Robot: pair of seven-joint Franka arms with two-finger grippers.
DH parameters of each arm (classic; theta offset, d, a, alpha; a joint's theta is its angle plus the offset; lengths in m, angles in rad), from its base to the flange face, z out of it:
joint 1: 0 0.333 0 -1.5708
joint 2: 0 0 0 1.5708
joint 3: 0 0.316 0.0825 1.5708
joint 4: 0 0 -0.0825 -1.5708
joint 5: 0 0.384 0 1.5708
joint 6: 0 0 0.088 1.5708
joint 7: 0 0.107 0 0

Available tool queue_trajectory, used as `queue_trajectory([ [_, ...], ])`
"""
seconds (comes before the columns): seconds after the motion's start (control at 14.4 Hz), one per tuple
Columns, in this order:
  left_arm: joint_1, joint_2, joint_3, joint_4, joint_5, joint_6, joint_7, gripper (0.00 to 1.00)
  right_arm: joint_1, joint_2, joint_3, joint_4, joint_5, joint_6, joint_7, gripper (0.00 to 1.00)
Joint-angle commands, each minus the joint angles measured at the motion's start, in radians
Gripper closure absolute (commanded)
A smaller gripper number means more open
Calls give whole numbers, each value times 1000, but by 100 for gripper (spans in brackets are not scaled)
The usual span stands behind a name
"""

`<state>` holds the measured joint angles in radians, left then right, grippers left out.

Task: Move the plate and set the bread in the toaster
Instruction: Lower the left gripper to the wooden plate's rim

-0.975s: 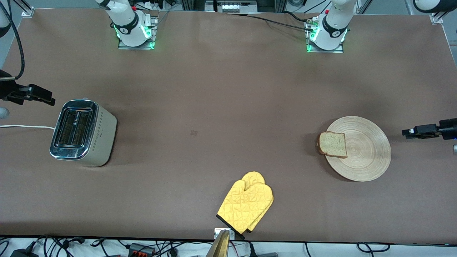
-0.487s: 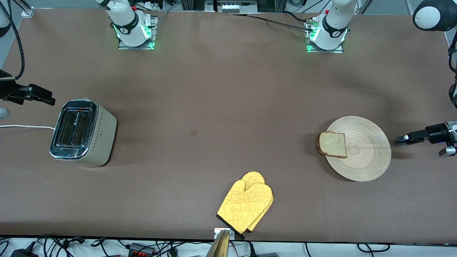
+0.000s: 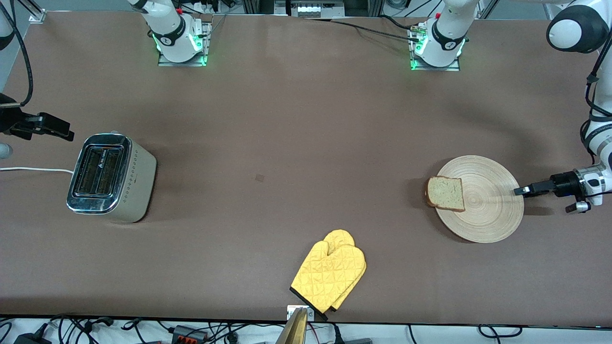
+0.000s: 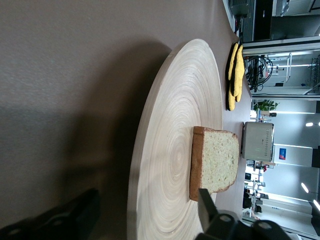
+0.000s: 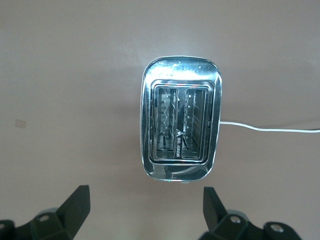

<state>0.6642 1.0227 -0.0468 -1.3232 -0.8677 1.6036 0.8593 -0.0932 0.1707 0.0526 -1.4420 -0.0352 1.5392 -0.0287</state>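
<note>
The light-wood plate [image 3: 487, 210] lies toward the left arm's end of the table, with the bread slice [image 3: 446, 193] on its edge toward the right arm's end. My left gripper [image 3: 521, 190] is open and low at the plate's rim, on the side away from the bread. In the left wrist view the plate's rim [image 4: 150, 150] lies between my left gripper's [image 4: 147, 202] spread fingers, with the bread [image 4: 215, 162] on the plate. The toaster [image 3: 112, 177] stands toward the right arm's end, slots empty. My right gripper [image 3: 64, 133] waits open beside it. In the right wrist view it [image 5: 145, 197] is above the toaster [image 5: 180, 130].
A yellow quilted oven mitt [image 3: 330, 270] lies near the table's front edge, nearer the front camera than everything else. The toaster's white cord [image 3: 28, 169] runs off the right arm's end of the table.
My left gripper has moved in low from the table's end to the plate's rim. The plate, the bread, the toaster and the right arm have not moved.
</note>
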Motion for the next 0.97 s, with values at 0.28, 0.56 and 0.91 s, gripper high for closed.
queue_trajectory([
  [0.28,-9,39,1,25,-19,2,90,81,-6,-8,4,-5,15,-8,-11,0],
  [0.56,-11,40,1,22,-31,5,83,89,-8,-8,4,-5,12,-8,-13,0],
  [0.91,-34,28,-1,25,-27,1,72,94,-8,-8,4,-5,15,-8,-13,0],
])
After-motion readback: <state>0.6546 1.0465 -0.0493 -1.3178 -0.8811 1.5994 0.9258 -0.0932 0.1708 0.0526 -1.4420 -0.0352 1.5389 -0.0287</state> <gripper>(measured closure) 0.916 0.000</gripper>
